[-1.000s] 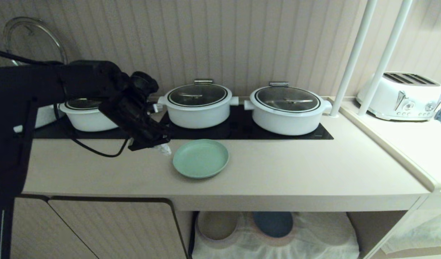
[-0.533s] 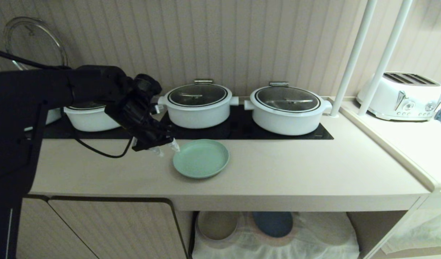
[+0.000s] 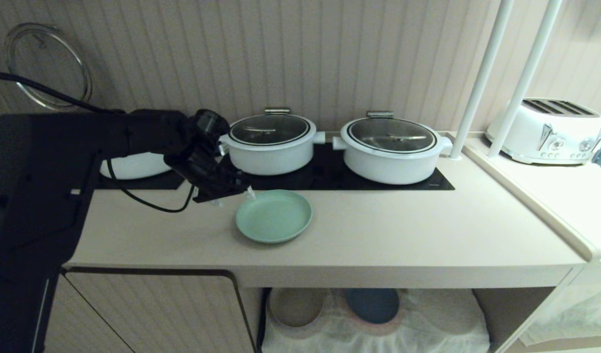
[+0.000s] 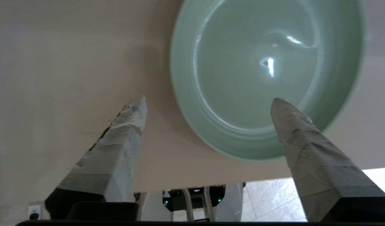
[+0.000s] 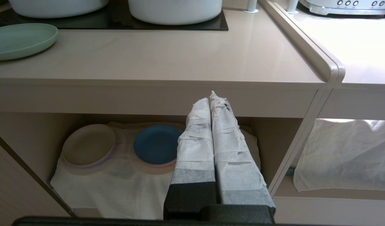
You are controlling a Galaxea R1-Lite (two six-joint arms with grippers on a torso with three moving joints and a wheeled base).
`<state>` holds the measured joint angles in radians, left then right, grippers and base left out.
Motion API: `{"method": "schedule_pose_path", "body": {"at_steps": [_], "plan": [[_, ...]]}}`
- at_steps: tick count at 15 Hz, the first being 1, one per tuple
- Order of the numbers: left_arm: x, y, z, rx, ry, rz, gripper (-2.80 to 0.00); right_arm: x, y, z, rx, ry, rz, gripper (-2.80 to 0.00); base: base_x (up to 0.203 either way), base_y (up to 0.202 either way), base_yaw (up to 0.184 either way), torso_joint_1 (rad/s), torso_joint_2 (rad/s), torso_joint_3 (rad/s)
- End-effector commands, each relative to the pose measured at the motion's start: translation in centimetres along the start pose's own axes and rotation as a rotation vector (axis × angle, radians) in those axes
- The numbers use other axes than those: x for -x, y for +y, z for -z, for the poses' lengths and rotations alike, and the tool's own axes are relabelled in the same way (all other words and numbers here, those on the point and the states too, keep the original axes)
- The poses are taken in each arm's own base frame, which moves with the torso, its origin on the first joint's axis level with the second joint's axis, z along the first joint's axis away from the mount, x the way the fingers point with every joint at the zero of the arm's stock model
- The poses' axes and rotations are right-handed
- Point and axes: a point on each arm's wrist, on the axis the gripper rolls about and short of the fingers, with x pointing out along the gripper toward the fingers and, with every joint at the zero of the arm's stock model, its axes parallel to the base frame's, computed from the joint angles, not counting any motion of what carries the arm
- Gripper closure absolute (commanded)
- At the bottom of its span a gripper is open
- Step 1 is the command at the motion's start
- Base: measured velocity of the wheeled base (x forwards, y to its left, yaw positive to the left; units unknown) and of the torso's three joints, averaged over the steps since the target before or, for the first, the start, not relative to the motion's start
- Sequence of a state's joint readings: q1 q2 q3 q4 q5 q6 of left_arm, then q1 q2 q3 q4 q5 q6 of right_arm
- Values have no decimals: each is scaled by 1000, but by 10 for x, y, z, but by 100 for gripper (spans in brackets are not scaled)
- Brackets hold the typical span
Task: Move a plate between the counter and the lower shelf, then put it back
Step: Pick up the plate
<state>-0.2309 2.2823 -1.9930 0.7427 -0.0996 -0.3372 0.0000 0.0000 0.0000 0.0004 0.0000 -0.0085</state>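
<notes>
Left claw (image 3: pixel 231 196) hangs open just over the plate's (image 3: pixel 274 216) back-left rim, one taped finger (image 4: pixel 123 138) over bare desk (image 3: pixel 403 230) and the other (image 4: pixel 300 138) over the plate, nothing gripped. Plate lies flat on the desk before two white pots (image 3: pixel 271 143), while the shelf (image 5: pixel 117 185) below holds an off-white plate (image 5: pixel 88 144) and a blue plate (image 5: pixel 156 144) on its cloth. Right claw (image 5: pixel 211 100) is closed and empty, low before the desk's front edge.

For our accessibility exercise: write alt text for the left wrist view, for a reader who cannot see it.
The left gripper, its two tape-wrapped fingers spread wide, hovers at the near rim of the plate, holding nothing. The plate lies empty on the counter.
</notes>
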Motion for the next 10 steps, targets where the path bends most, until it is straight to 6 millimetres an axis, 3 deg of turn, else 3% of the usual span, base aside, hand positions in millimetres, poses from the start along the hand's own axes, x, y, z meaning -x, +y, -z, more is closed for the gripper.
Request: {"method": "schedule_pose_path", "body": {"at_steps": [1,10], "plan": [[-17,5,2,11,37,-16,-280,0,0,0,0,0,0,0,0,0,0,0,0,0],[-44,10,0,-5,25,-14,-280,0,0,0,1,0,0,0,0,0,0,0,0,0]]}}
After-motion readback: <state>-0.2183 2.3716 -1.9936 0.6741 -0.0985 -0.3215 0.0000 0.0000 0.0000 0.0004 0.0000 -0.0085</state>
